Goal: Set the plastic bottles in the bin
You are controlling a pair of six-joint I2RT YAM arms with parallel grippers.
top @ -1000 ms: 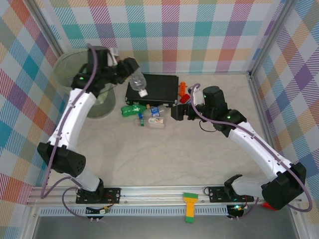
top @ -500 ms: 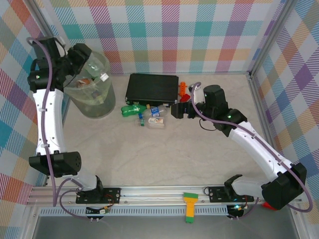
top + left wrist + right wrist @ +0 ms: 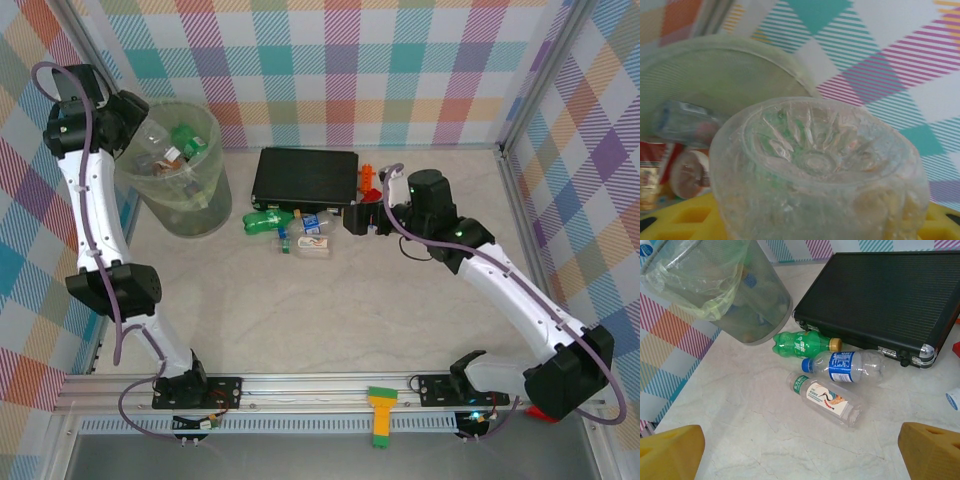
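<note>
Dropping step: the left gripper (image 3: 128, 112) clasps a clear bottle (image 3: 815, 165) at the rim of the bin (image 3: 192, 210), far-left corner of the table (image 3: 330, 320); next (my judgement) it needs only release, being over the mouth already; the right gripper (image 3: 354, 222) hangs wide open near three bottles (image 3: 845, 365) beside the black case (image 3: 880, 290).

A clear bottle (image 3: 817, 165), its ribbed base turned to the camera, sits gripped between the yellow fingers (image 3: 675, 220) of the left hand (image 3: 812, 231). Behind it curves the pale-green rim of the bin (image 3: 725, 65), with a blue-labelled bottle (image 3: 682, 119) and a red-labelled one (image 3: 689, 174) lying blurred at left. A checked wall (image 3: 900, 60) in teal, pink and white forms the backdrop.
</note>
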